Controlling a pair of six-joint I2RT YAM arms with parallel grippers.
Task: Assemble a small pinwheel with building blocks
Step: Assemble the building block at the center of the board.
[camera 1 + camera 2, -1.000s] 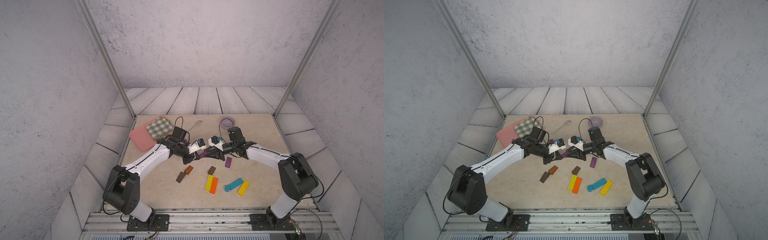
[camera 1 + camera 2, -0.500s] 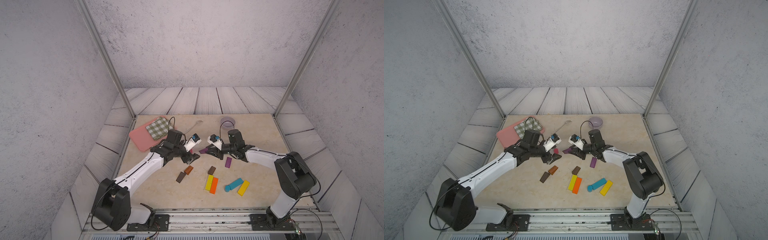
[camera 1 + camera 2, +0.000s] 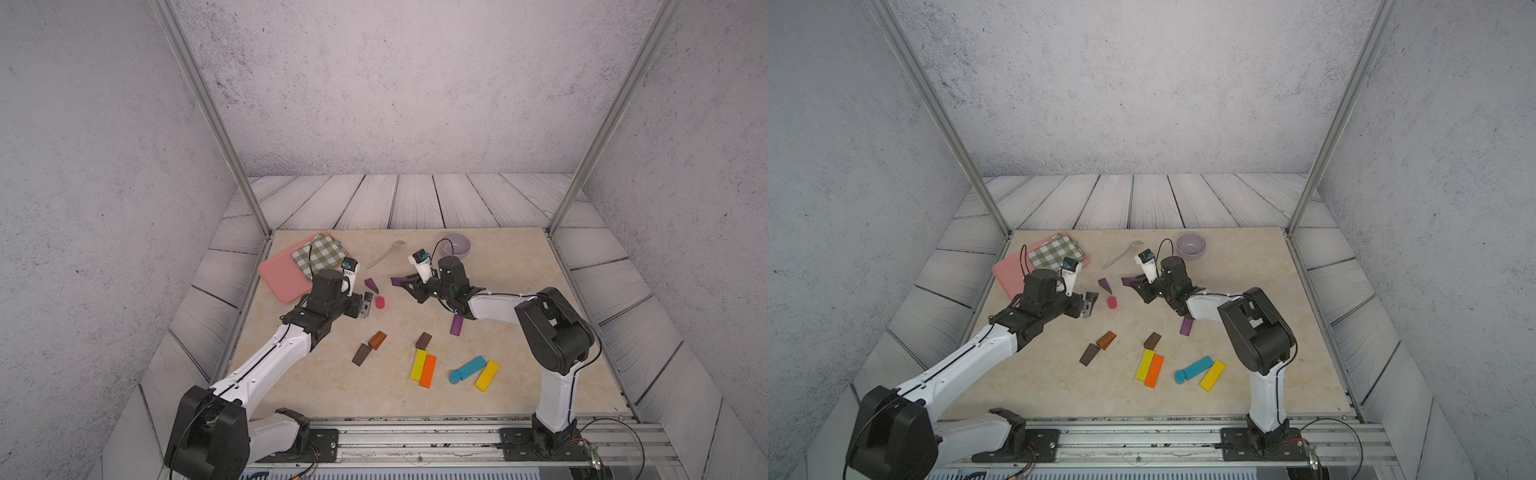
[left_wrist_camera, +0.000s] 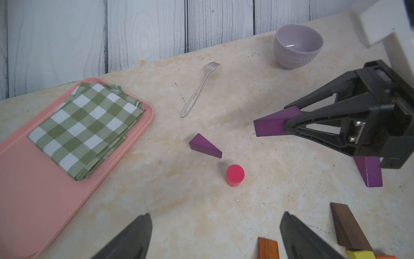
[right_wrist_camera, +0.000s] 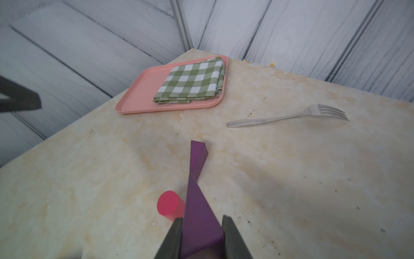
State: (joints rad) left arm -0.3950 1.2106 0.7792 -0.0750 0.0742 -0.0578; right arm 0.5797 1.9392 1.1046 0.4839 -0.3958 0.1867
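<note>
held purple wedge (image 5: 199,208): pinched in the right end effector (image 4: 291,122), raised off the table (image 3: 519,266), far end reaching past the fingertips toward the middle of the table
loose purple wedge (image 4: 205,145): lying on the table between the two end effectors, thin tip aimed at the pink cylinder (image 4: 234,175)
pink cylinder: standing on end, just beside that tip, apart from it
third purple wedge (image 3: 456,324): flat on the table, partly hidden under the right arm
orange-brown wedge (image 3: 377,339): toward the near edge, just beside a dark brown wedge (image 3: 361,354)
second dark brown wedge (image 3: 423,340): alone, just behind the paired bars
yellow bar (image 3: 418,364) and orange bar (image 3: 428,370): side by side, long edges touching
blue bar (image 3: 471,368): between the blue cylinder (image 3: 455,376) at one end and a second yellow bar (image 3: 487,375) alongside
right end effector: narrow, closed on the held purple wedge
left end effector (image 4: 215,237): spread wide, nothing between the fingers, raised well off the table near the pink cylinder
pink tray (image 3: 282,278): at the far left corner, carrying a folded green checked cloth (image 3: 319,255)
fork (image 3: 384,255): lying on the table between tray and lilac bowl (image 3: 456,245)
lilac bowl: upright at the far edge, behind the right end effector
</note>
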